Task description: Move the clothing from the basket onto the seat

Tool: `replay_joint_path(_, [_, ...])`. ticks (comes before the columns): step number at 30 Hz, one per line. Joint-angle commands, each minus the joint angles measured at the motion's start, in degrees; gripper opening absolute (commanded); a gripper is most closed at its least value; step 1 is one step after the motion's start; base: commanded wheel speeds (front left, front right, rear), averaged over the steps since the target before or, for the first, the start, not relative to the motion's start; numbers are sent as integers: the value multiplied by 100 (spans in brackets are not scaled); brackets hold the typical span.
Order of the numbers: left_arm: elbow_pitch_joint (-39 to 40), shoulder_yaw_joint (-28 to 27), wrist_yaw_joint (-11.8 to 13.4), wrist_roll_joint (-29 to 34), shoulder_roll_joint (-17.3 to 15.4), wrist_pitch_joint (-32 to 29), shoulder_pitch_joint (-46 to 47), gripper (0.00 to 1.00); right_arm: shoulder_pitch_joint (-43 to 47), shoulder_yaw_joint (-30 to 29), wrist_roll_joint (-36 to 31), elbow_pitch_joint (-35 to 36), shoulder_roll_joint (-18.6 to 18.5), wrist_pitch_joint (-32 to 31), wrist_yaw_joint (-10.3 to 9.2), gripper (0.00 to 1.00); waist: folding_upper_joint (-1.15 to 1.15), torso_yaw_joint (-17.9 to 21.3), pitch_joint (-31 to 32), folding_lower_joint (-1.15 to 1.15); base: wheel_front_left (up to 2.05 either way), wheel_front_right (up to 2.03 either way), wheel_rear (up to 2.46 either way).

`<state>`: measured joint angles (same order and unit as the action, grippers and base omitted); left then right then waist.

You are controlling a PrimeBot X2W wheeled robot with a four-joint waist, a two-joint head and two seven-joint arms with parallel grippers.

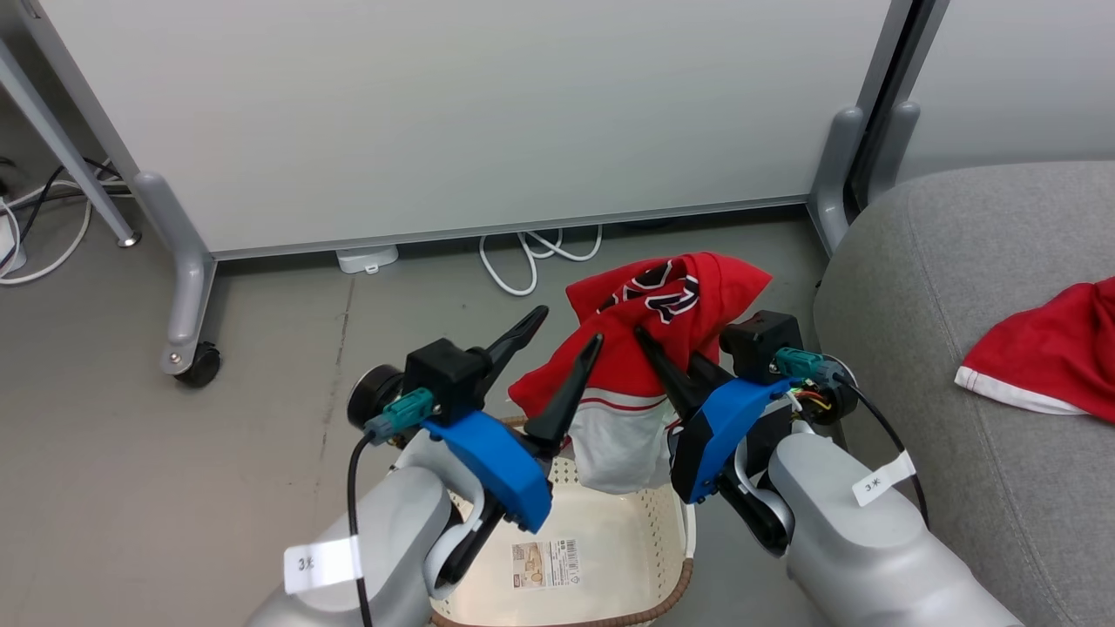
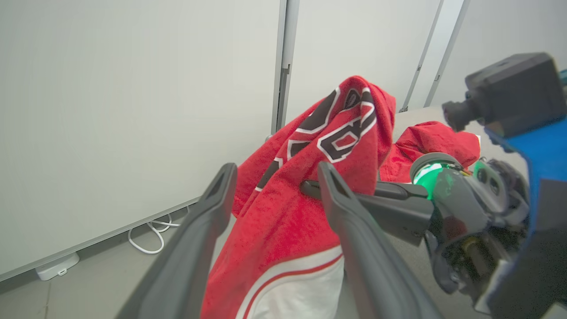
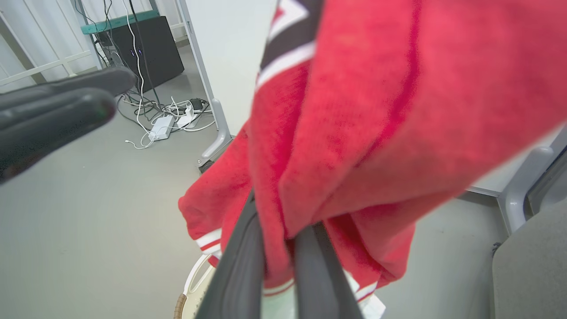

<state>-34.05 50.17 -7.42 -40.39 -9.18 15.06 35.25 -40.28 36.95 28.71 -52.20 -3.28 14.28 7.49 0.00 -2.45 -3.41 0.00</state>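
Observation:
A red garment with black-and-white lettering (image 1: 662, 331) hangs above the cream basket (image 1: 649, 531), its white inner layer dangling toward the basket floor. My right gripper (image 1: 649, 340) is shut on the red cloth (image 3: 350, 133), which bunches between its dark fingers (image 3: 239, 274). My left gripper (image 1: 566, 326) stands open just left of the garment, its fingers (image 2: 208, 221) spread with the cloth (image 2: 292, 212) hanging between them, ungripped. A second red garment with white trim (image 1: 1045, 353) lies on the grey seat (image 1: 941, 261) at the right.
A white partition on castors (image 1: 196, 361) stands behind the basket, with white cables (image 1: 531, 252) and a power strip on the grey floor. More cables and a dark cabinet (image 3: 150, 53) lie farther off.

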Motion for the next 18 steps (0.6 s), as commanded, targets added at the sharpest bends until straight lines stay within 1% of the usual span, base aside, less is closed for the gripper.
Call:
replay_joint_path(1, [144, -225, -10, 132, -60, 17, -224, 100, -64, 17, 45, -15, -27, 50, 1, 0, 0, -5, 3, 0, 0, 0, 0])
replay_joint_path(4, [406, -641, -10, 424, -143, 17, -654, 100, -45, 27, 65, -24, -43, 57, 1, 0, 0, -10, 11, 0, 0, 0, 0])
replay_joint_path(5, [582, -886, -10, 625, -184, 16, -898, 100, -38, 31, 86, -31, -52, 67, 1, 0, 0, -13, 18, 0, 0, 0, 0])
replay_joint_path(6, [678, -983, -10, 721, -207, 16, -1027, 100, -37, 31, 98, -35, -55, 71, 1, 0, 0, -12, 20, 0, 0, 0, 0])
replay_joint_path(7, [849, -1200, -10, 886, -270, 17, -1289, 100, -24, 36, 117, -35, -60, 76, 1, 0, 0, -7, 30, 0, 0, 0, 0])
replay_joint_path(9, [1009, -1409, -10, 1015, -319, 17, -1532, 100, -9, 39, 116, -32, -69, 69, 1, 0, 0, -3, 37, 0, 0, 0, 0])
replay_joint_path(10, [1151, -1601, -10, 1115, -352, 17, -1760, 100, 5, 30, 126, -32, -78, 77, 1, 0, 0, 5, 46, 0, 0, 0, 0])
replay_joint_path(15, [1341, -2045, -9, 1290, -382, 17, -2225, 100, 52, -2, 148, -31, -75, 89, 1, 0, 0, 25, 78, 0, 0, 0, 0])
replay_joint_path(18, [1423, -2208, -9, 1347, -379, 17, -2389, 100, 71, -16, 150, -25, -79, 94, 1, 0, 0, 27, 90, 0, 0, 0, 0])
